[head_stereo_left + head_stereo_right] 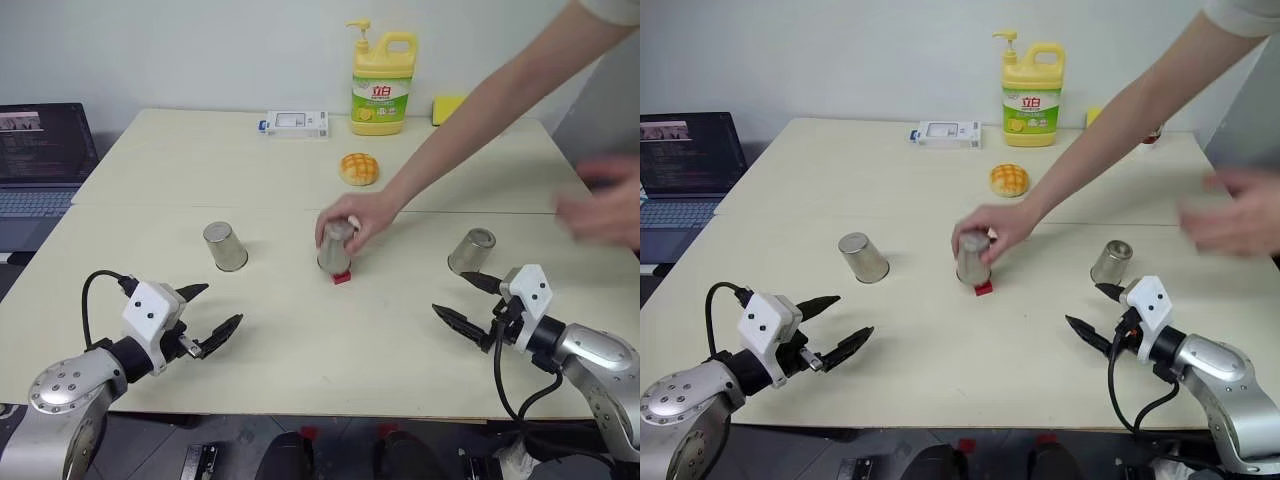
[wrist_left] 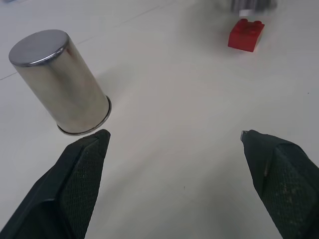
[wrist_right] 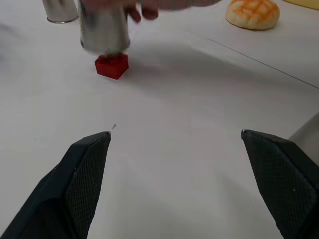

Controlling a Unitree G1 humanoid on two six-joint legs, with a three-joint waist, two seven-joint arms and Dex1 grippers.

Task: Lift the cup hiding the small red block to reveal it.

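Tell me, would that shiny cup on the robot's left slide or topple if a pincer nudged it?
The left cup looks like thin polished metal, so it is probably light and would likely skid on the smooth table. It stands upside down on its wider rim, so a low nudge may not tip it. Once toppled, it would probably roll in a curve.

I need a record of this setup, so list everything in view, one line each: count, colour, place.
cups: three, silver, upside down across the table's middle: left cup, middle cup lifted in a person's grip, right cup
small red block: one, red, on the table under the middle cup's near edge
bun: one, golden, behind the cups
detergent bottle: one, yellow, far edge
box: one, white, far edge, left of the bottle
sponge: one, yellow, right of the bottle
laptop: one, dark, left of the table
table: one, cream
person's hand: on the middle cup; another hand at right
left gripper: open, empty
right gripper: open, empty
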